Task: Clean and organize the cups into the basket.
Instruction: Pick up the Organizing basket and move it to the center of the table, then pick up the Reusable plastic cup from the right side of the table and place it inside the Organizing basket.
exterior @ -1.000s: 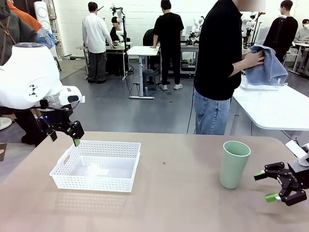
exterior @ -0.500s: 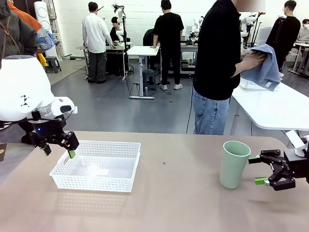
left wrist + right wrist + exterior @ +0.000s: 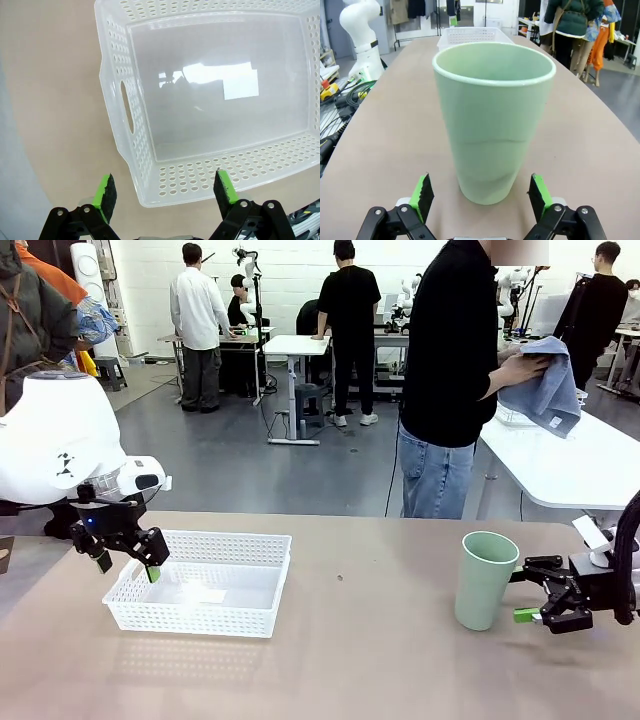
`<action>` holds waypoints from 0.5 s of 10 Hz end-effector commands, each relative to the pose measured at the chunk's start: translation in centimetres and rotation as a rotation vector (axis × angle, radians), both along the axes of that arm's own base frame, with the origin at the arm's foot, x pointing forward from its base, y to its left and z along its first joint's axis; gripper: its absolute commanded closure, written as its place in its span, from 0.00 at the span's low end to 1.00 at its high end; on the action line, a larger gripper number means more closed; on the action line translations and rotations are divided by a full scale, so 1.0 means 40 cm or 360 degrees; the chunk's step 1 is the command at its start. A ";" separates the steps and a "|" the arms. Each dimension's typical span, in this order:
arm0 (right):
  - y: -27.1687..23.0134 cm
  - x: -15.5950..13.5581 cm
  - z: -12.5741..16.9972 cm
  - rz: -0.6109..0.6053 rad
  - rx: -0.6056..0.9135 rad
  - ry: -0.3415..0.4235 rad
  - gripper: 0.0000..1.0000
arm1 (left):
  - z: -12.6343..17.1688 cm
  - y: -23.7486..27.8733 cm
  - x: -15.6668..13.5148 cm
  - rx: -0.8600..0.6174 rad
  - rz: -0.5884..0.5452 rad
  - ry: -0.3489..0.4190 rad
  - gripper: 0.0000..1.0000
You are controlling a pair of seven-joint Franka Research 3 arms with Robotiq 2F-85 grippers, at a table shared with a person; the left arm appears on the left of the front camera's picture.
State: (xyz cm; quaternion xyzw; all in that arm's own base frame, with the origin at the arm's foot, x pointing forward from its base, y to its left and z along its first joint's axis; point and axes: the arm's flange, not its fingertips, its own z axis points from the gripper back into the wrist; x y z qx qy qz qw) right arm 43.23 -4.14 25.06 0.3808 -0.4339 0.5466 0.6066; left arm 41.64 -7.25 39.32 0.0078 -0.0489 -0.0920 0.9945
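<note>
A pale mint green cup (image 3: 485, 578) stands upright on the tan table at the right. My right gripper (image 3: 520, 596) is level and open just to its right, not touching it. In the right wrist view the cup (image 3: 494, 120) stands close ahead, and the right gripper (image 3: 481, 194) has its green pads on either side of the cup's base. The white lattice basket (image 3: 200, 612) lies empty at the left. My left gripper (image 3: 128, 567) hangs open over the basket's left end. The left wrist view looks down on the basket (image 3: 125, 100), whose near corner lies between the left gripper's (image 3: 165, 186) fingers.
A person in black stands past the table's far edge, holding a blue cloth (image 3: 548, 380) over a white side table (image 3: 570, 465). The table's middle stretch between basket and cup is bare. Other people and tables stand far behind.
My right gripper has moved left and come up close to the mint cup. My left gripper has dropped lower over the basket's left end. Both stay open.
</note>
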 end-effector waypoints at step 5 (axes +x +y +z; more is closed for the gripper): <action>0.025 0.056 -0.026 -0.0081 0.0099 0.0085 0.00 | -0.003 0.000 0.001 0.0000 0.0000 0.0001 0.00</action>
